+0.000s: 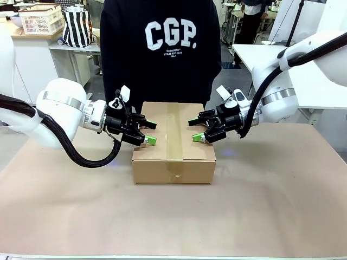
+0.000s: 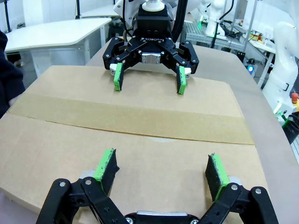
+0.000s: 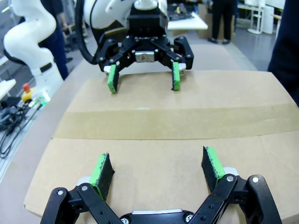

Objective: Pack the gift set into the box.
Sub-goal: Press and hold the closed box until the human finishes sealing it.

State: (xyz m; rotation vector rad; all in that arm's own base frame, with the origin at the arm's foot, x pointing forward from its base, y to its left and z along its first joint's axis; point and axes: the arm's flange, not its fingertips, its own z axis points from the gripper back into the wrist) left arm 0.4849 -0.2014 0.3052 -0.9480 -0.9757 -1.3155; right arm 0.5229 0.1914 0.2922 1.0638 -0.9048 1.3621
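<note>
Over the closed box [image 1: 173, 151], left gripper [image 1: 150, 132] and right gripper [image 1: 196, 130] face off across the tape seam [image 1: 174, 135], both wide open, empty.

Plain brown box [image 1: 173, 157] with darker tape strip [image 1: 174, 132]; black grippers' pads [image 2: 106, 164] green; table [image 1: 271, 206] tan.

Person in dark printed sweatshirt [image 1: 162, 49], striped bag [image 1: 76, 26], white basket [image 1: 40, 19], white table [image 1: 260, 54].
</note>
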